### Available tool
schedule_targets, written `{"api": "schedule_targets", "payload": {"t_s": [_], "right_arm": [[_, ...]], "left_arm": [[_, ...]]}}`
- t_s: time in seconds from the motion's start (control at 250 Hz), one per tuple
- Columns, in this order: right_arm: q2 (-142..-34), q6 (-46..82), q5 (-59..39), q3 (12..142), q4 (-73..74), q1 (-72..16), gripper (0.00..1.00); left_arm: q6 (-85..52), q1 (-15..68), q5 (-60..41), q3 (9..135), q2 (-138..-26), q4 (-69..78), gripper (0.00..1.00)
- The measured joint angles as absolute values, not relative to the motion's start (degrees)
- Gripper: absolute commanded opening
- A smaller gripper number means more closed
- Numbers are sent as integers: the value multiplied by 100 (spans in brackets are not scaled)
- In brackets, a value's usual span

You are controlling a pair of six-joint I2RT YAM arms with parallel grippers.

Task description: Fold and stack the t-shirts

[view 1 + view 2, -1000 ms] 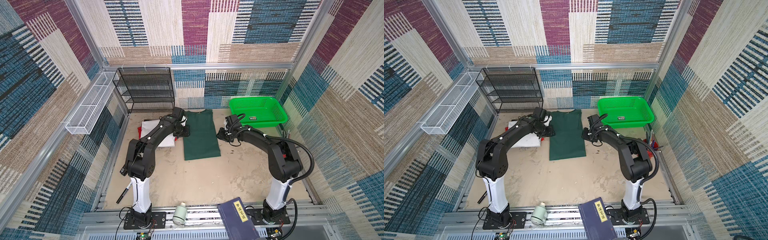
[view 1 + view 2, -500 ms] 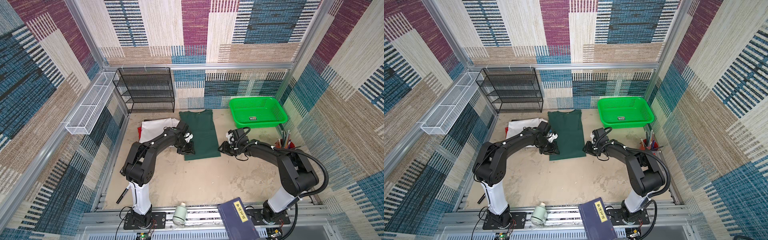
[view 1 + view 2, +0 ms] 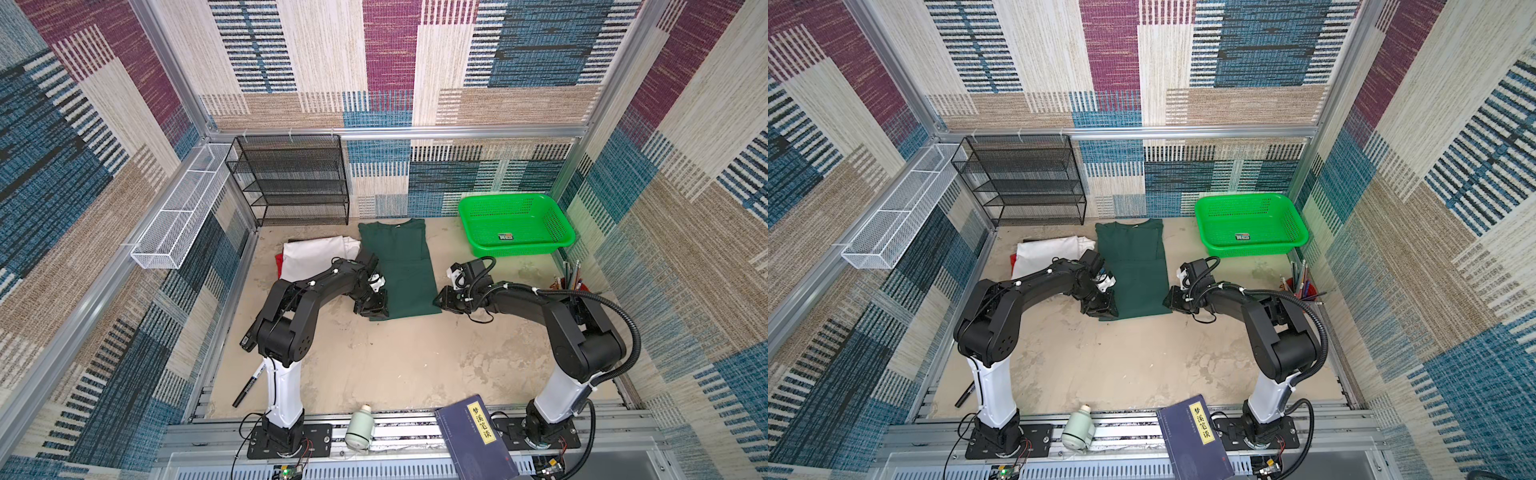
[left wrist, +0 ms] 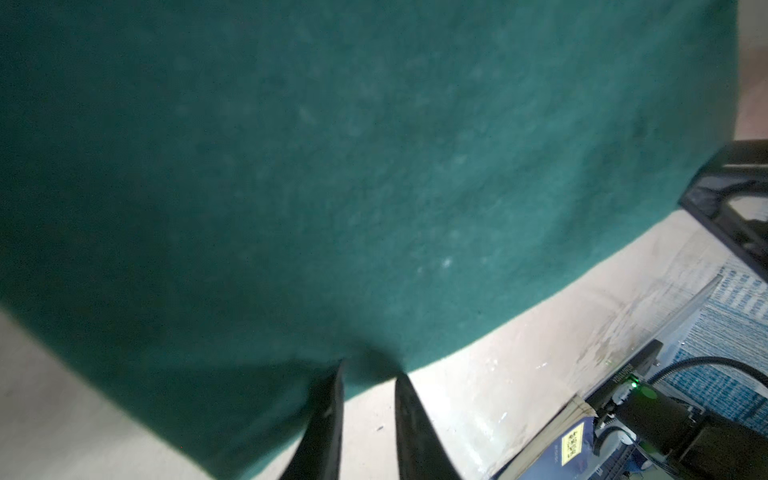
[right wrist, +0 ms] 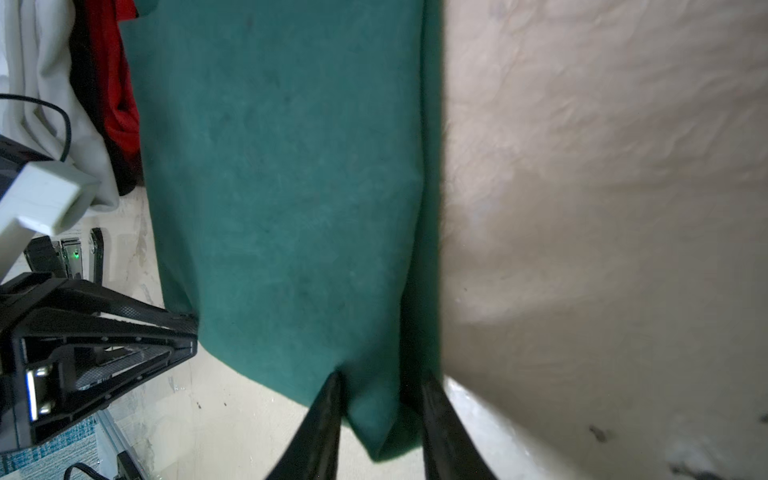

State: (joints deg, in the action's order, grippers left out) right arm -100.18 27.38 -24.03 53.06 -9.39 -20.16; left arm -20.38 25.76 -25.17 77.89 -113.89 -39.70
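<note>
Clock reference for both top views: 12 o'clock at the rear wall, 6 o'clock at the arm bases.

Position of dark green short-sleeved cloth t-shirt [image 3: 401,270] [image 3: 1136,270]: flat on the sandy beige worktop [image 3: 395,365], from centre toward 12 o'clock. Collar at 12 o'clock, hem at 6 o'clock. Sides folded inward to a long narrow panel, with a crosswise crease near mid-length.

Position of left tool [image 3: 376,309] [image 3: 1105,309]: low on the worktop at the hem corner on the 9 o'clock side. In the left wrist view [image 4: 368,370]: black fingers [image 4: 328,415] apart with a narrow gap, hem edge puckered between the tips. Part-open, cloth in the gap.

Position of right tool [image 3: 438,300] [image 3: 1167,301]: low at the hem corner on the 3 o'clock side. In the right wrist view [image 5: 380,378]: fingers [image 5: 320,415] apart, corner of the cloth lying between them. Part-open, cloth in the gap.

At 10 o'clock: folded white cloth t-shirt [image 3: 316,255], just beside the green panel; contact not determinable. Beneath it, folded red cloth t-shirt [image 3: 278,262], edge showing on the 9 o'clock side.

At 2 o'clock: bright green perforated plastic basket [image 3: 515,249], apart from the green shirt.

At 11 o'clock, against the rear wall: black wire-mesh shelf rack [image 3: 291,178].

At 5 o'clock, on the front rail: dark blue book with yellow title strip [image 3: 473,440].
</note>
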Motion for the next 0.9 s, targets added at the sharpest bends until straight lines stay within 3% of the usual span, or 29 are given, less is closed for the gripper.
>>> {"api": "schedule_targets", "payload": {"t_s": [0.192,0.508,0.676,0.796,0.9], "right_arm": [[-9961,2674,-2571,5188,-862,-2016,0],[-9605,2749,-2543,4945,-1645,-2027,0],[-9295,2891,-2364,4788,-2309,-2045,10],[-8888,3000,-2246,4644,-2770,-2045,40],[-8477,3017,-2128,4650,-3177,-2060,47]], "left_arm": [[-2038,2563,-2539,7719,-11408,-3959,23],[-2038,2571,-2591,7061,-11000,-3935,22],[-2034,2587,-2681,6536,-10667,-4119,21],[-2038,2593,-2574,6158,-10265,-4309,21],[-2043,2703,-2578,6084,-9830,-4528,21]]}}
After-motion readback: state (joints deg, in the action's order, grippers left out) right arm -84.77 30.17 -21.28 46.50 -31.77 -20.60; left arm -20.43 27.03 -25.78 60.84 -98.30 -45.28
